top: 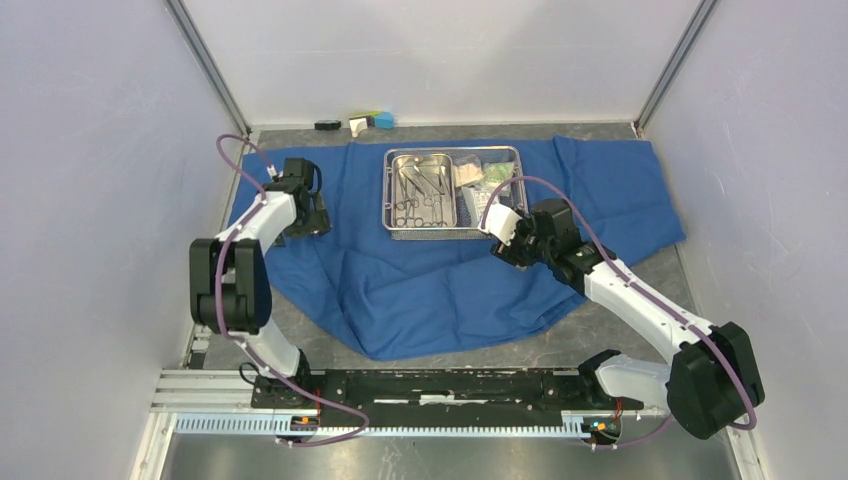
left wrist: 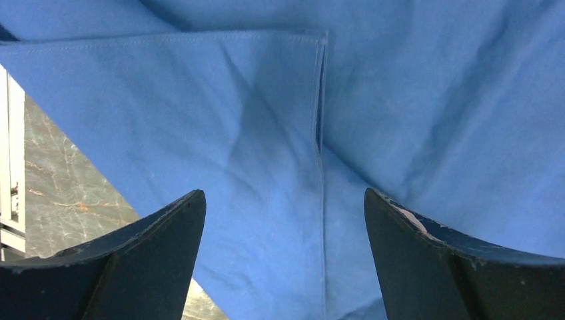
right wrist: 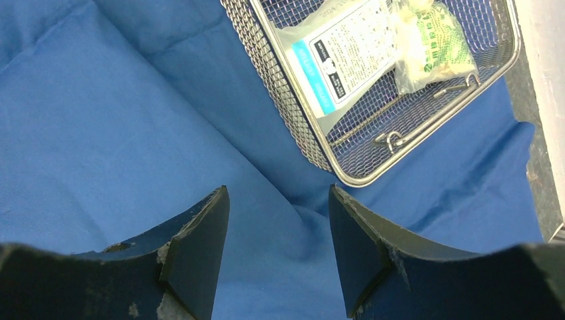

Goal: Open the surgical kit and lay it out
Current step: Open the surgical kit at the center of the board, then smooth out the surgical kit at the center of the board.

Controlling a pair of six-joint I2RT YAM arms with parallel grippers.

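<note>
The surgical kit's blue cloth wrap (top: 440,280) lies spread over the table. On its far half stands the steel mesh tray (top: 452,235). Its inner pan (top: 420,160) holds slim metal instruments (top: 418,195), and clear packets (top: 480,175) lie to the right of the pan. My left gripper (top: 308,220) hovers over the wrap's left part, open, with a folded hem (left wrist: 321,133) between its jaws (left wrist: 283,193) and nothing held. My right gripper (top: 505,245) is just in front of the tray's right corner. It is open (right wrist: 278,189) above a crease of cloth, with the tray rim (right wrist: 346,177) and packets (right wrist: 346,53) beyond.
Small items, one black (top: 326,125) and one white, yellow and blue (top: 370,122), lie at the back edge beyond the cloth. Grey tabletop (left wrist: 66,193) shows left of the wrap. Enclosure walls stand close on both sides. A mounting rail (top: 200,385) runs along the near edge.
</note>
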